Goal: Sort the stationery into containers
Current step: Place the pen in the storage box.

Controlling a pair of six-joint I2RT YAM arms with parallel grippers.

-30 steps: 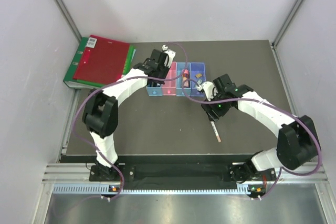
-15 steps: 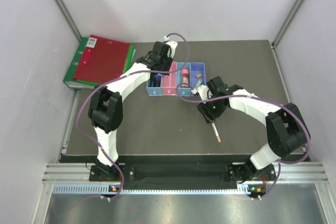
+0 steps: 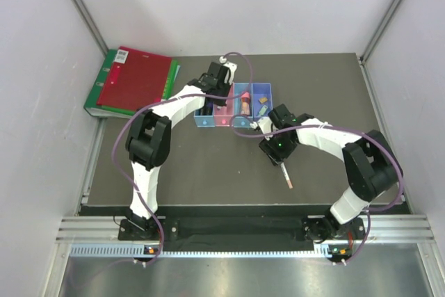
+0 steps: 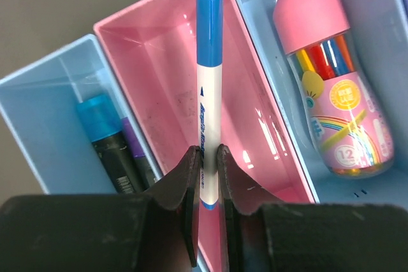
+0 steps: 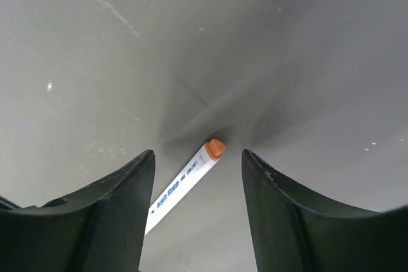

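Observation:
My left gripper is shut on a white blue-capped pen and holds it over the pink bin. The light blue bin to its left holds the blue-black highlighter and a purple-black one. The light blue bin to its right holds the pink-capped bottle. In the top view the row of bins lies under the left gripper. My right gripper is open, low over a thin white orange-capped pen lying on the table.
Red and green binders lie at the back left of the dark table. The purple-blue bin ends the row on the right, close to my right arm. Grey walls enclose the table on three sides.
My left gripper has moved slightly right with the pen, over the pink bin. My right gripper has shifted slightly left and down over the thin pen.

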